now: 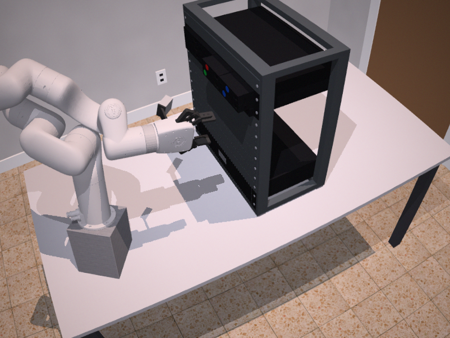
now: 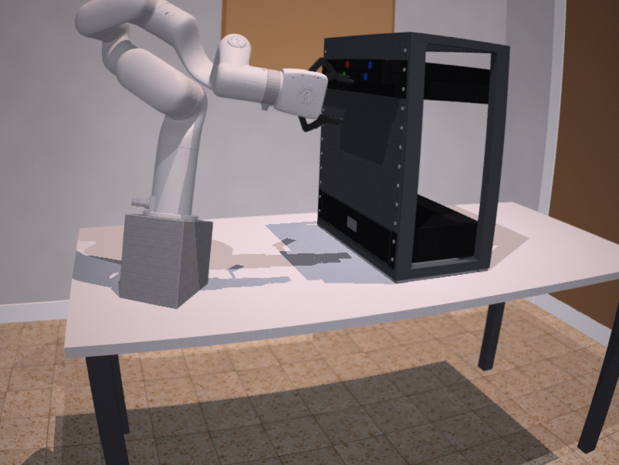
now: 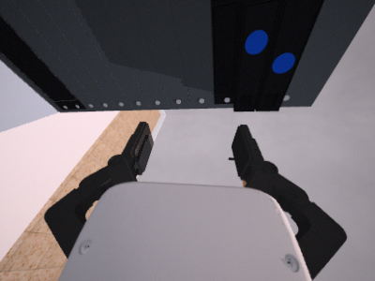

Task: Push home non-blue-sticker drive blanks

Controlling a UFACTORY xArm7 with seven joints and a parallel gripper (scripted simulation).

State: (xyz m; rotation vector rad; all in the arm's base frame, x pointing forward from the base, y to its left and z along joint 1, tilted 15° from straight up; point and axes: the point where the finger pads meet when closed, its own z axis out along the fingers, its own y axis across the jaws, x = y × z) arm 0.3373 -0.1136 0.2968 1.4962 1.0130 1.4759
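Note:
The dark rack [image 1: 261,105] stands on the white table, its front facing my arm. Near the top of its front the storage chassis holds blanks that stand out. One carries a red sticker [image 1: 206,67], one a green sticker [image 1: 205,72], and two carry blue stickers [image 1: 226,88] [image 1: 224,94]. The stickers also show in the exterior view, red [image 2: 346,63], green [image 2: 344,73] and blue [image 2: 370,64]. In the wrist view only the two blue stickers [image 3: 256,42] [image 3: 283,63] show. My gripper [image 1: 205,127] is open and empty, close to the rack's front at its left edge, below the red and green stickers.
The arm's grey base block [image 1: 97,247] stands at the table's front left. A black unit [image 1: 290,160] sits at the bottom of the rack. A brown door [image 1: 411,54] is behind the table's far right corner.

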